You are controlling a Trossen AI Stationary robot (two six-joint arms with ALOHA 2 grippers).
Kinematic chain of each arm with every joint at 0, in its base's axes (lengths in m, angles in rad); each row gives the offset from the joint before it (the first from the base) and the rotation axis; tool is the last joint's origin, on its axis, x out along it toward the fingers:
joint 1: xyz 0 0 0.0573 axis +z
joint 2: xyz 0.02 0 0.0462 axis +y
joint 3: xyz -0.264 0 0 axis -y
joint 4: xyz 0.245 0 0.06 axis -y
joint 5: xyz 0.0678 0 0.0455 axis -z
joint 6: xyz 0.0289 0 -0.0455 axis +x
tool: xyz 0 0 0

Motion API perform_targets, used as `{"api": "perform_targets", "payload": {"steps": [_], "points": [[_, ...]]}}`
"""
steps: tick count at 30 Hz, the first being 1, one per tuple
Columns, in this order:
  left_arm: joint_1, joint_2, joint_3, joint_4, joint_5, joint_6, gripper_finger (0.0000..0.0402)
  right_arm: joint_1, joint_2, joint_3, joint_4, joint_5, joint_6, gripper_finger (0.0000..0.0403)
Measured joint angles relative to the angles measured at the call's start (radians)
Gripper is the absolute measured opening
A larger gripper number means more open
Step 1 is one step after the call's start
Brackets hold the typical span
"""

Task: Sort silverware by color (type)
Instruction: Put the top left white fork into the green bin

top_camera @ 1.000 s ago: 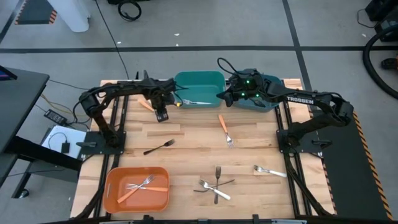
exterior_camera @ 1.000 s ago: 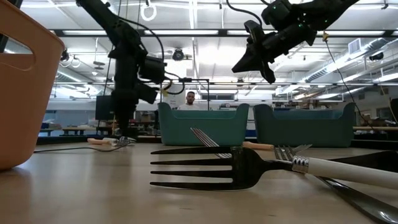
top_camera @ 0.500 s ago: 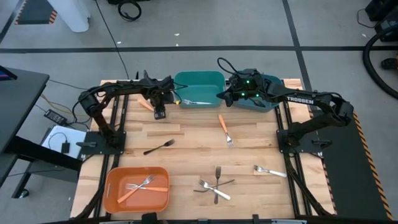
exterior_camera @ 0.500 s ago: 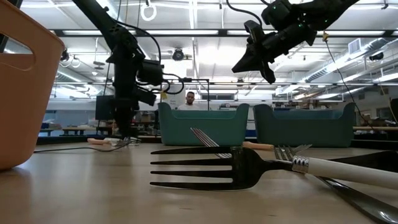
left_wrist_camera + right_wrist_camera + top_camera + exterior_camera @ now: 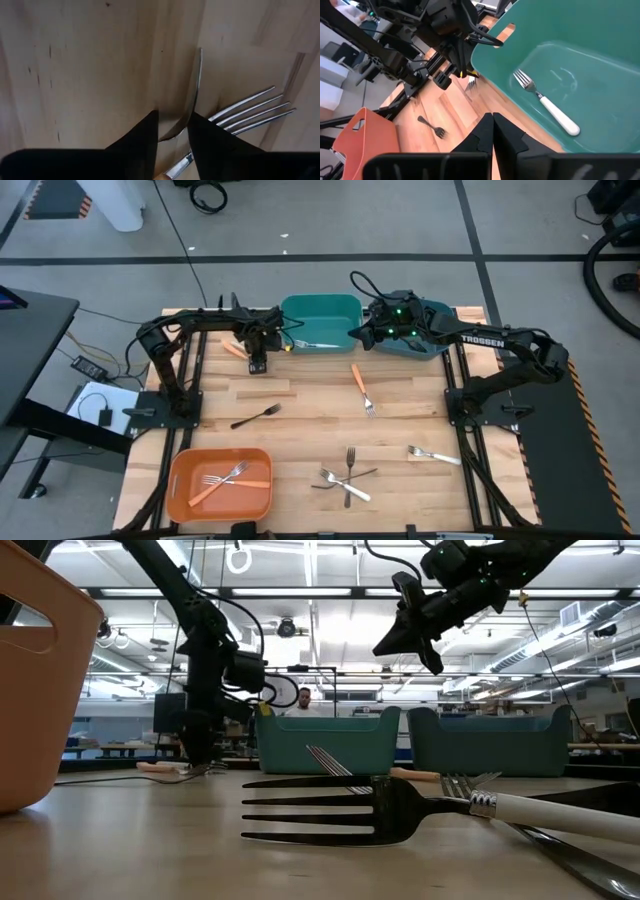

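A: Reaching at the far left edge; left gripper [image 5: 257, 364] low over the orange-handled fork [image 5: 234, 349] beside the left teal bin [image 5: 320, 308]; fingers [image 5: 140, 137] a narrow gap apart, straddling the fork's neck in the wrist view, nothing clamped yet as far as I can judge.

B: Right gripper [image 5: 352, 335]?

A: Held high between the two teal bins; fingers look pressed together, empty; a white-handled fork [image 5: 547, 104] lies in the left teal bin below it.

B: Advice for the grab?

A: Keep the neck centred between the fingertips, settle to the wood [image 5: 75, 65], then close; pinching on the tines would likely let it swivel.

B: Where does it go?

A: Orange bin [image 5: 221, 483] at the near left, which holds an orange fork already; other forks lie loose mid-table; a black one [image 5: 255, 416], an orange one [image 5: 361, 387], a crossed heap [image 5: 346, 476], a white one [image 5: 433, 454].
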Motion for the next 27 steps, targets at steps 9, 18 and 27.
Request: {"api": "perform_targets", "payload": {"steps": [9,18,27], "points": [[0.000,-0.096,-0.005,-0.029,0.002,-0.023,0.0013,0.000,0.000,0.000,0.021,0.000,-0.003,0.0012],[-0.011,-0.211,-0.005,-0.041,0.000,-0.080,0.0009,-0.026,0.000,0.000,0.089,0.000,-0.065,0.0012],[-0.044,-0.379,0.096,-0.006,-0.037,-0.149,0.0009,-0.097,0.000,0.000,0.151,0.000,-0.114,0.0013]]}}
